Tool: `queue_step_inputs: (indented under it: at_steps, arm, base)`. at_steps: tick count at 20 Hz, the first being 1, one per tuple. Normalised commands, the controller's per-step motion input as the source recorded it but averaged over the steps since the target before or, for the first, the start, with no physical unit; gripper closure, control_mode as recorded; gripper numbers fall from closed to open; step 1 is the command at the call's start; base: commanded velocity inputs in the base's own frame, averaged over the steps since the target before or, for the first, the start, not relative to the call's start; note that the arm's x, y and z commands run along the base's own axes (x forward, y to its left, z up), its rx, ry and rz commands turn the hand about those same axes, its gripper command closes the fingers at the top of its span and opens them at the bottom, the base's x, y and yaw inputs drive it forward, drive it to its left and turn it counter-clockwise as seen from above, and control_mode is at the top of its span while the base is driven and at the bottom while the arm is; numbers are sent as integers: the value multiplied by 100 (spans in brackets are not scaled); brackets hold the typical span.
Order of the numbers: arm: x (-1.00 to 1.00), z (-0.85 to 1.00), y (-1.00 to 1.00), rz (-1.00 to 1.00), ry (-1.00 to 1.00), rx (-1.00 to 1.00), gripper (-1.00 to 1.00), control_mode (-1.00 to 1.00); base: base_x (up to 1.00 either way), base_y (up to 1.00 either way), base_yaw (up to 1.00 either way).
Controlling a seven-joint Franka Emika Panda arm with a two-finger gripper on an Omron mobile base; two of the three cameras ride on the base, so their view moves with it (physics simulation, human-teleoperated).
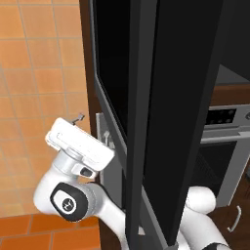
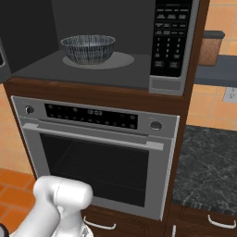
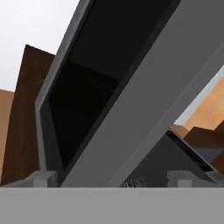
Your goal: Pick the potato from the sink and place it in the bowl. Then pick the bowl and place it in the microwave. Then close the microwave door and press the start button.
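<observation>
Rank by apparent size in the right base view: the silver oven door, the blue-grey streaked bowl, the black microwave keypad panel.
1. Silver oven door, clearly largest.
2. Black microwave keypad panel.
3. Blue-grey streaked bowl, much smaller than the panel in area; it sits deeper in the cavity, so distance may shrink it.

The bowl (image 2: 88, 48) sits inside the open microwave (image 2: 173, 46), above the silver oven (image 2: 99, 159).
</observation>
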Motion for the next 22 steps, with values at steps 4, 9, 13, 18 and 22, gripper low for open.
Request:
queue_step_inputs:
  at_steps: [4, 9, 13, 18, 22]
  arm:
    - [-24, 59, -20, 0, 0, 13, -100, -100]
    - [-34, 32, -58, 1, 0, 19, -100, -100]
    - [-30, 29, -76, 12, 0, 21, -100, -100]
    - [-9, 43, -78, 19, 0, 18, -100, -100]
    - [0, 41, -74, 23, 3, 14, -100, -100]
  base:
    - [0, 0, 0]
    - [0, 0, 0]
    - [0, 0, 0]
    - [0, 0, 0]
    - [0, 0, 0]
